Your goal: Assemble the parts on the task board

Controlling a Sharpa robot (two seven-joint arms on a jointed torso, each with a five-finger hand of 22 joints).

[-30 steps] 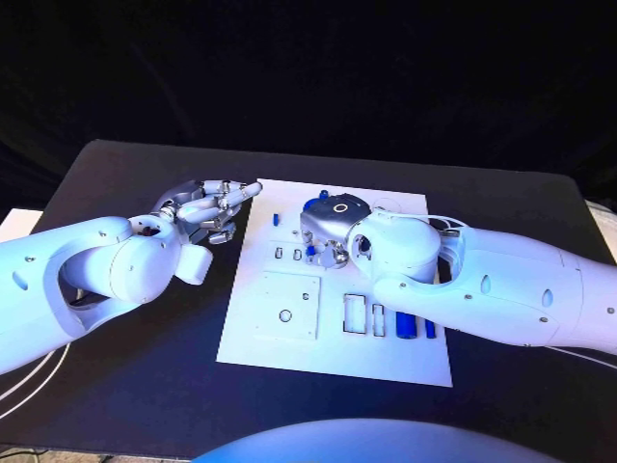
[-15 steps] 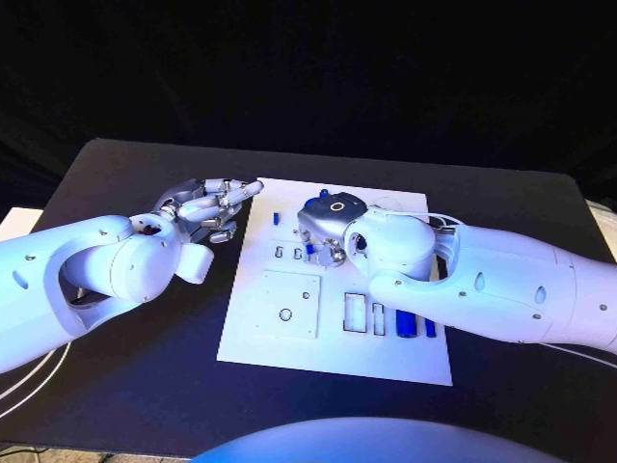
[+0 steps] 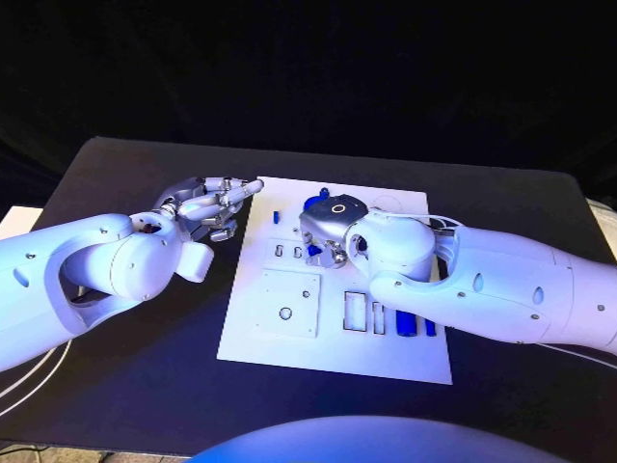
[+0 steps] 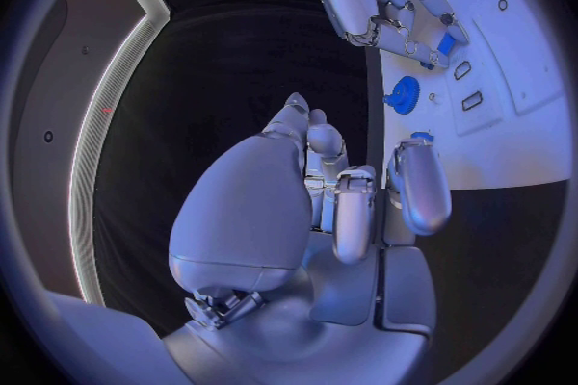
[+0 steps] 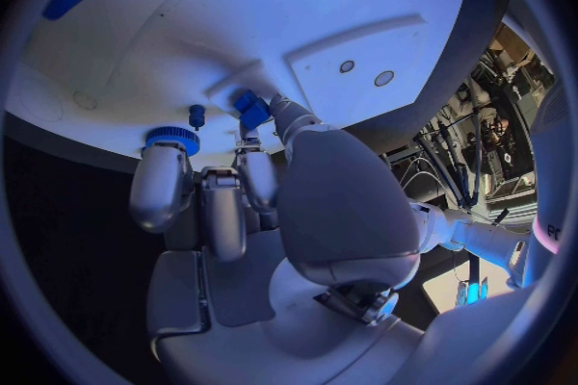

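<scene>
Barely shifted: right hand (image 3: 334, 231) over task board (image 3: 298, 338).

Right robot hand (image 5: 259, 178) pinching small blue part (image 5: 250, 109), over white task board (image 5: 241, 10)

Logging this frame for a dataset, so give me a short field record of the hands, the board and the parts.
left hand: beside the board's left edge, fingers curled, holds nothing
right hand: over the board, pinches a small blue part
board: white, flat on the black table
blue gear: on the board near the right hand
</scene>
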